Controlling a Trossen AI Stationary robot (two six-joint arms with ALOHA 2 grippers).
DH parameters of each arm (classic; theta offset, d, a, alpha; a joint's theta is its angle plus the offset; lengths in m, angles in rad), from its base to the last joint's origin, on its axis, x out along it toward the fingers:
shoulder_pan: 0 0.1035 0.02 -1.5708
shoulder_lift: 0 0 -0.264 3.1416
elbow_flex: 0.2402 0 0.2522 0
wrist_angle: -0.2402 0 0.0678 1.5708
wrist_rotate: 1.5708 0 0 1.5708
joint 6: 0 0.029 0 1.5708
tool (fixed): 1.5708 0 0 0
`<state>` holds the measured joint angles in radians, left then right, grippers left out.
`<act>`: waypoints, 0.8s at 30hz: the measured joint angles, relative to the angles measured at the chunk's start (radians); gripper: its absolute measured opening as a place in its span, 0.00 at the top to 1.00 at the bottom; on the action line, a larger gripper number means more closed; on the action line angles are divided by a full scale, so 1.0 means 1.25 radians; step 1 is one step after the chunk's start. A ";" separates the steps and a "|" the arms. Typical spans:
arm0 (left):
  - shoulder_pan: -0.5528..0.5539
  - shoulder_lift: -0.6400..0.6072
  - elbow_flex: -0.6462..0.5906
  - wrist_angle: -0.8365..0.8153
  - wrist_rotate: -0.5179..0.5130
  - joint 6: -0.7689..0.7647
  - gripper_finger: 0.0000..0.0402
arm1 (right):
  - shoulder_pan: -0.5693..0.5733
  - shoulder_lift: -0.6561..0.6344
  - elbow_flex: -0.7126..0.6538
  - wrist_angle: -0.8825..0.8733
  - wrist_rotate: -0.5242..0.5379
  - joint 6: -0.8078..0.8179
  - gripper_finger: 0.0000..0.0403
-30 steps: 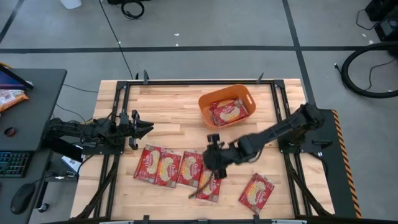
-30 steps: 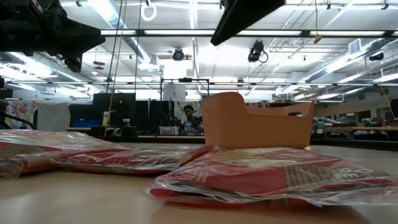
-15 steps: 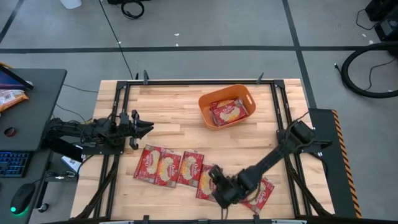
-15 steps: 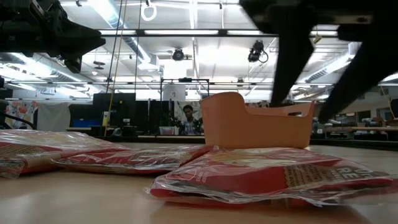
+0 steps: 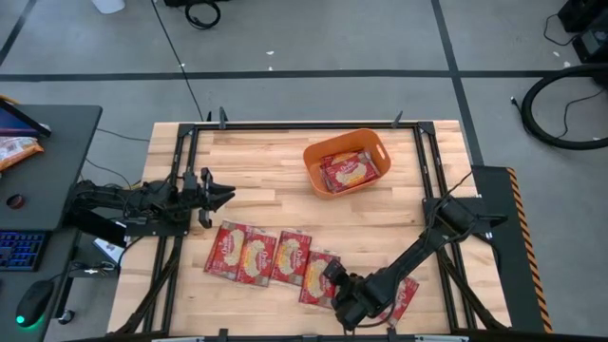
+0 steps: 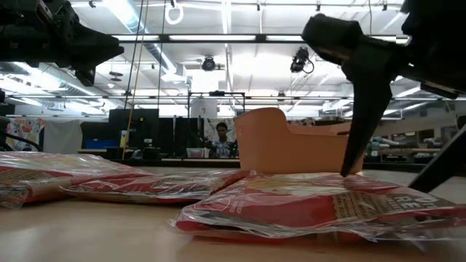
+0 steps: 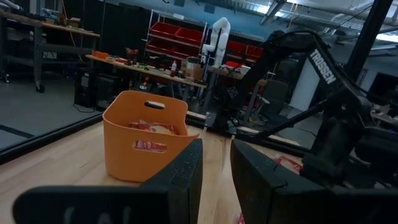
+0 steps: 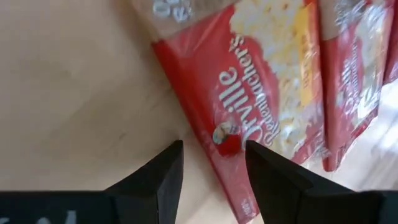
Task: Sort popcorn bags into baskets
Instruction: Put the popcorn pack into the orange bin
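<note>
Four red popcorn bags lie flat in a row near the table's near edge. A fifth bag lies to their right, partly under my right arm. The orange basket stands far of centre with bags inside. My right gripper is open and low over the right-hand edge of the row's last bag. That bag's long edge runs between the fingers, and I see no touch. My left gripper waits at the table's left, its fingers a narrow gap apart, holding nothing.
My right arm stretches from its base slantwise across the table's near right part. In the low view the nearest bag lies in front of the basket. Bare wood shows between the row and the basket. A person stands far behind the table.
My right gripper has swung from mid-table, just far of the row, toward the near edge and has come down beside the row's last bag. Most of that travel came in the first half second, then it sank a little. The bags have stayed put.
</note>
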<state>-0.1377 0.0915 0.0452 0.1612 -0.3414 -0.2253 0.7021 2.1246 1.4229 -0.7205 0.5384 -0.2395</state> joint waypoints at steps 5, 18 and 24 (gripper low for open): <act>0.000 0.000 0.000 -0.002 0.000 0.000 0.78 | -0.007 0.001 0.000 0.056 0.017 -0.002 0.57; 0.000 0.000 0.000 -0.001 0.000 0.000 0.78 | -0.042 0.001 -0.013 0.133 -0.028 -0.017 0.87; 0.000 0.000 0.000 -0.001 0.000 0.000 0.78 | -0.046 -0.017 -0.013 0.128 -0.016 0.002 0.96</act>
<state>-0.1379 0.0914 0.0452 0.1596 -0.3408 -0.2256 0.6450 2.1037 1.4063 -0.5605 0.5183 -0.2372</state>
